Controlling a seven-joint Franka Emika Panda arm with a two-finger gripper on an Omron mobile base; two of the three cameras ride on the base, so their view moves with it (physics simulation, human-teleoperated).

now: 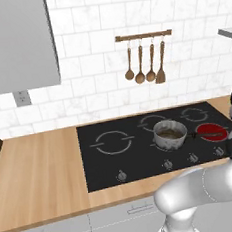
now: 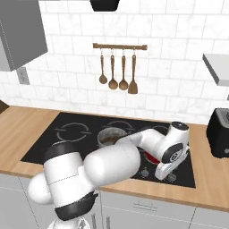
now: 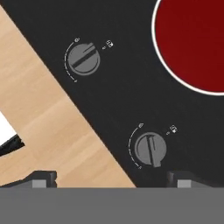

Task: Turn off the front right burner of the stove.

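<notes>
The stove (image 1: 142, 155) is a flat black glass cooktop set into a wooden counter. Its front right burner (image 1: 211, 131) glows as a red disc, and in the hand view the same front right burner (image 3: 192, 43) sits at the top right. My gripper (image 2: 164, 173) hangs low over the stove's front right corner, above the row of knobs. Seen from the hand, the gripper (image 3: 113, 179) is open, its fingertips (image 3: 183, 178) wide apart with nothing held. One grey knob (image 3: 151, 148) lies just ahead, nearer the right tip. A second knob (image 3: 83, 59) lies further off.
A small steel pot (image 1: 170, 134) stands on the zone left of the red burner. A black toaster (image 2: 219, 132) sits on the counter to the right. Wooden utensils (image 1: 143, 60) hang on the tiled wall. The wooden counter edge (image 3: 39, 100) runs in front of the knobs.
</notes>
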